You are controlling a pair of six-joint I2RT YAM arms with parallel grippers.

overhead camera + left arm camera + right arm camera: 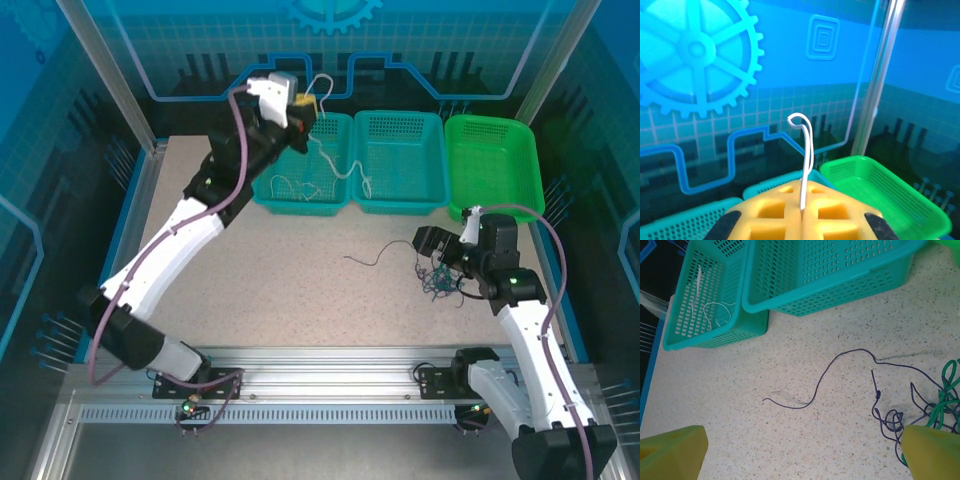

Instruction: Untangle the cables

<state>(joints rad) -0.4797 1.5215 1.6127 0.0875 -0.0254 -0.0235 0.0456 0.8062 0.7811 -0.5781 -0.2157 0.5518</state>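
White cable (346, 171) hangs from the left gripper (300, 108), raised above the left basket (300, 207). Its tail drapes across the rim toward the middle basket (400, 208). The right gripper (440, 258) hovers over the tangle (437, 284) on the table (280, 290). Risk: a release here may leave the tail straddling two baskets.

Left wrist: the yellow fingers (780, 215) clamp the white cable, which curls above them. This view confirms the grip, which the top view leaves unclear.

Right wrist: the jaws stand wide apart, holding nothing. A purple cable (840, 365) lies stretched out, one end knotted with a green cable (945, 400). Risk: a grasp there may pinch both strands and tighten the knot.
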